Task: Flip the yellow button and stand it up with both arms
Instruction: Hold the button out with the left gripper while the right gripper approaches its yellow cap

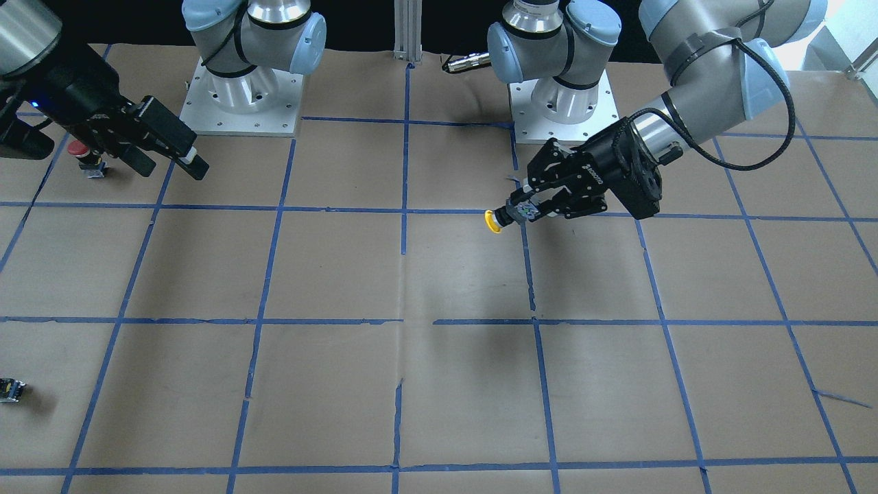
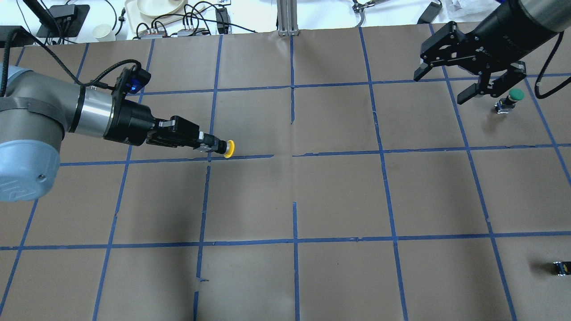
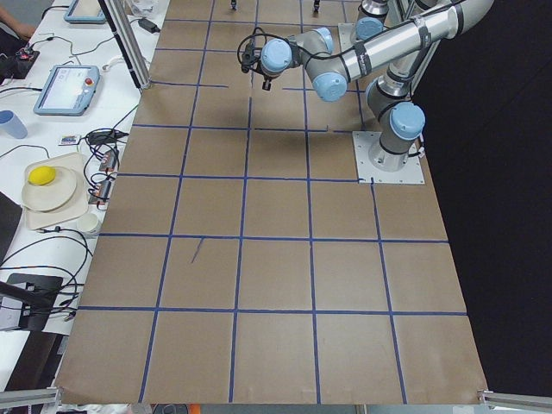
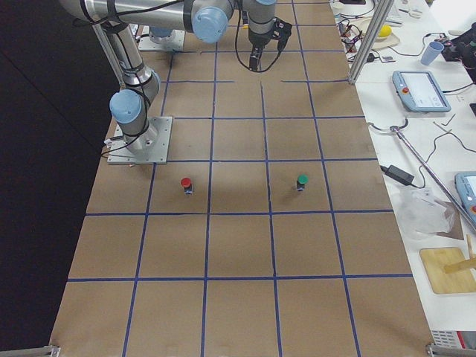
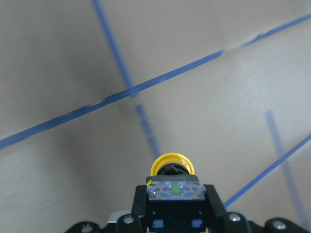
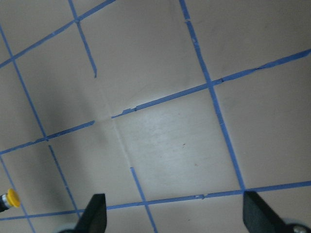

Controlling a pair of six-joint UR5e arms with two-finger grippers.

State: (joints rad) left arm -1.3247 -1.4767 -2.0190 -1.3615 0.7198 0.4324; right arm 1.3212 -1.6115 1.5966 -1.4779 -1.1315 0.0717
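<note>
The yellow button (image 2: pixel 229 148) is held off the paper, tilted downward, with its cap pointing away from the wrist toward the table's middle. My left gripper (image 2: pixel 209 145) is shut on its black body. In the front view the gripper (image 1: pixel 529 209) holds it with the cap (image 1: pixel 492 221) sticking out. The left wrist view shows the cap (image 5: pixel 172 165) beyond the body (image 5: pixel 174 191). My right gripper (image 2: pixel 441 85) is open and empty, far off at the other side. Its fingers (image 6: pixel 95 213) are spread in the right wrist view, with the yellow cap (image 6: pixel 10 198) at the left edge.
A red-capped button (image 1: pixel 81 152) stands just behind the right gripper in the front view. A green-capped one (image 2: pixel 515 94) stands beside it in the overhead view. Brown paper with a blue tape grid (image 2: pixel 292 154) covers the table.
</note>
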